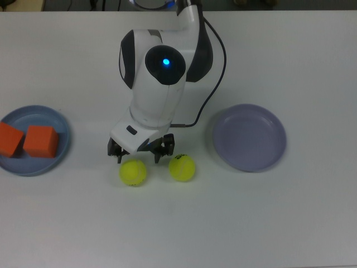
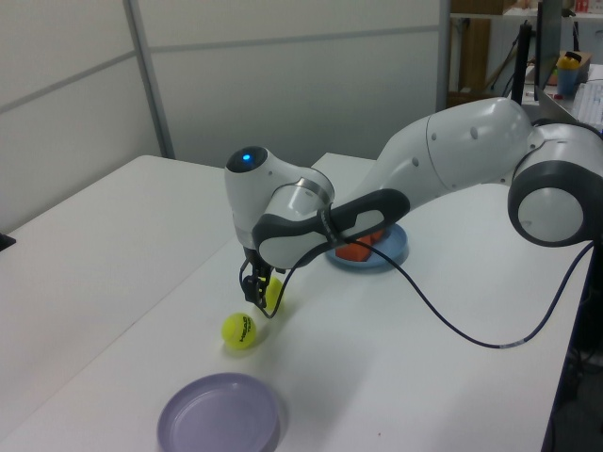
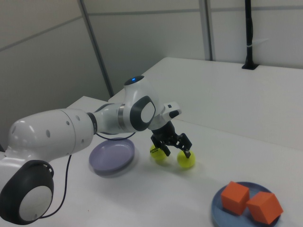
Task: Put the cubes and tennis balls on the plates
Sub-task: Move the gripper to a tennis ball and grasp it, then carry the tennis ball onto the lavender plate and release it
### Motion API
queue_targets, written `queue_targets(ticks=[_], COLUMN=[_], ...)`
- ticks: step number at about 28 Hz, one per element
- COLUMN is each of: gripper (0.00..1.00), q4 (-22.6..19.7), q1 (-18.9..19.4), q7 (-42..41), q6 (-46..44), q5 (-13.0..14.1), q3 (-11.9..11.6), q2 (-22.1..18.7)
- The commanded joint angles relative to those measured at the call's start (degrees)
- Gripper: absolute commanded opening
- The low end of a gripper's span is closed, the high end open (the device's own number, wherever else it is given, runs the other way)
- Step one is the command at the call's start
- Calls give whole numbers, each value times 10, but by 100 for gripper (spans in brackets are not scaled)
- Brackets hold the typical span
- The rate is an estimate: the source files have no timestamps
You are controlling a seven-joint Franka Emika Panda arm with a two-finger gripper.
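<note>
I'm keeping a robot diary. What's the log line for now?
gripper: open over tennis ball | cubes: on blue plate | purple plate: bare

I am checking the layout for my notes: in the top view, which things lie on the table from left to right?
Light blue plate holding two orange cubes → plain tennis ball → tennis ball with the black mark → lavender plate. The gripper overlaps the balls, so I leave it out.
</note>
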Motion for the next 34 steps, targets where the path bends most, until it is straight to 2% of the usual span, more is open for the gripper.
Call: queue_targets(ticks=[1, 5, 6, 7, 8, 9, 10, 11, 12, 16, 19, 22, 26, 27, 32, 34], gripper=[100, 100, 97, 90, 77, 58, 35, 4, 0, 0, 0, 0, 0, 0, 0, 0], q4=[-5, -3, -3, -3, -4, -4, -3, -3, -3, 2, 14, 27, 27, 22, 22, 23], q1=[5, 5, 4, 4, 4, 4, 4, 4, 4, 4, 5, 6, 10, 18, 44, 71], q7=[14, 14, 14, 14, 14, 14, 14, 15, 15, 16, 15, 14, 15, 16, 36, 52], q6=[49, 74, 78, 79, 80, 80, 80, 79, 79, 79, 79, 79, 72, 63, -21, -74], q5=[-26, -41, -43, -44, -44, -44, -44, -42, -42, -35, -27, -5, 10, 12, 18, 12], q3=[-11, -11, -11, -11, -11, -11, -11, -11, -11, -10, -8, -1, 30, 43, 65, 70], q2=[16, 30, 30, 31, 31, 31, 30, 30, 30, 25, 6, -9, -29, -50, -66, -64])
